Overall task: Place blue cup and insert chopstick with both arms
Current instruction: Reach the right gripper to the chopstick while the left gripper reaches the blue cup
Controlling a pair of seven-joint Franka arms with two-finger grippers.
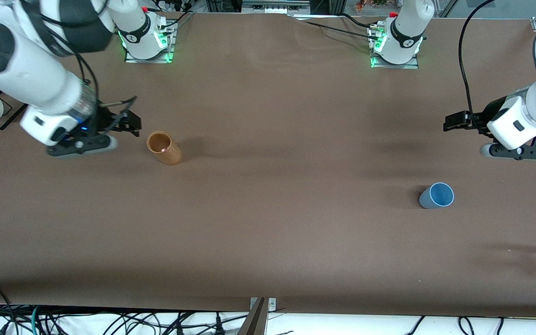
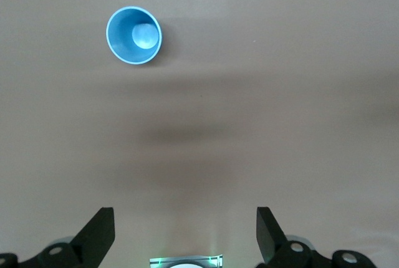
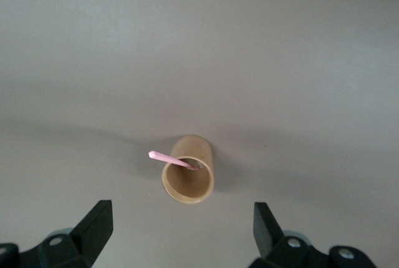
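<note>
Blue cup [image 1: 437, 195] not yet gripped; chopstick [image 3: 169, 159] seen leaning in the tan holder [image 1: 164, 147]. Both left gripper [image 2: 185, 230] and right gripper [image 3: 182, 227] hang above, jaws spread, empty.

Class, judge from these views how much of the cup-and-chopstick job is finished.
Nothing looks done. The blue cup stands alone, untouched; the chopstick leans in the tan holder. Both tools, left and right, hang open and empty above the table. Grasping, placing and inserting all remain.

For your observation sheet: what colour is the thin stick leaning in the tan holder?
Pink. The chopstick shows best in the right wrist view.
</note>
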